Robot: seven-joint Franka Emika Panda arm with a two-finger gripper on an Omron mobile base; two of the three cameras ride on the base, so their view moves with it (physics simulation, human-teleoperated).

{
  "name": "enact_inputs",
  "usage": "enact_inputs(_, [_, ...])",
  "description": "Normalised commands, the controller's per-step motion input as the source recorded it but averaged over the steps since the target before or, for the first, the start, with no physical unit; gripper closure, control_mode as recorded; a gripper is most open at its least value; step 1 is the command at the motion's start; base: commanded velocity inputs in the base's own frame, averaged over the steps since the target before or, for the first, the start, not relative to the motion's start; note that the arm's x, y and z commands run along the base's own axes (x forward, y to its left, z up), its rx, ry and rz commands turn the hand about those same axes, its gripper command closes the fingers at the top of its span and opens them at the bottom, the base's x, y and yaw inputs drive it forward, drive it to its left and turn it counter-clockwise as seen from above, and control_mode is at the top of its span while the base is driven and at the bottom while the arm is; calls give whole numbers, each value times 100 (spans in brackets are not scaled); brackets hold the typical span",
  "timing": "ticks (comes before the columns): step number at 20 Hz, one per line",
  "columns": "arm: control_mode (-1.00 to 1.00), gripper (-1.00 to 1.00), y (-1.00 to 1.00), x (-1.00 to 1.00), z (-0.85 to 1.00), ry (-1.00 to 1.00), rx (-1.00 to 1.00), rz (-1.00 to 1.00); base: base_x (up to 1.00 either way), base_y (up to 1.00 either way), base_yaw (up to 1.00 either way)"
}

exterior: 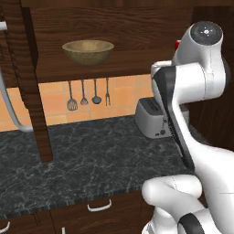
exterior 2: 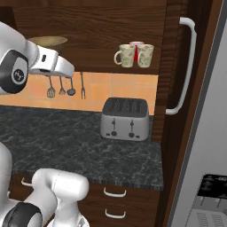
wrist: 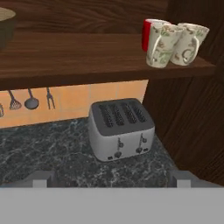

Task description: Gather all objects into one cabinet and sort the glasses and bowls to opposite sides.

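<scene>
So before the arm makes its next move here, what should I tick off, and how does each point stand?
1. Bowl on the cabinet shelf, left side: ok.
2. Cups on the same shelf, right end: ok.
3. Bowl and cups well apart: ok.
4. Gripper open, holding nothing: ok.
5. Every cup gathered: cannot tell; the red one is half hidden behind the others.
6. Toaster on the counter, under the cups: ok.

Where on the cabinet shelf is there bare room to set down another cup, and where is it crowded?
The plank shelf is bare across its middle, between the wooden bowl at its left end and the cups at its right. The right end is crowded: two cream speckled cups stand close together with the red cup behind them.
</scene>
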Motion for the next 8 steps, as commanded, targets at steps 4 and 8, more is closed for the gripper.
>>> enact_inputs(4, [-100,-100,44,-80,0,8,0,25,0,0,0])
enact_inputs(8, [-100,-100,33,-73,1,10,0,23,0,0,0])
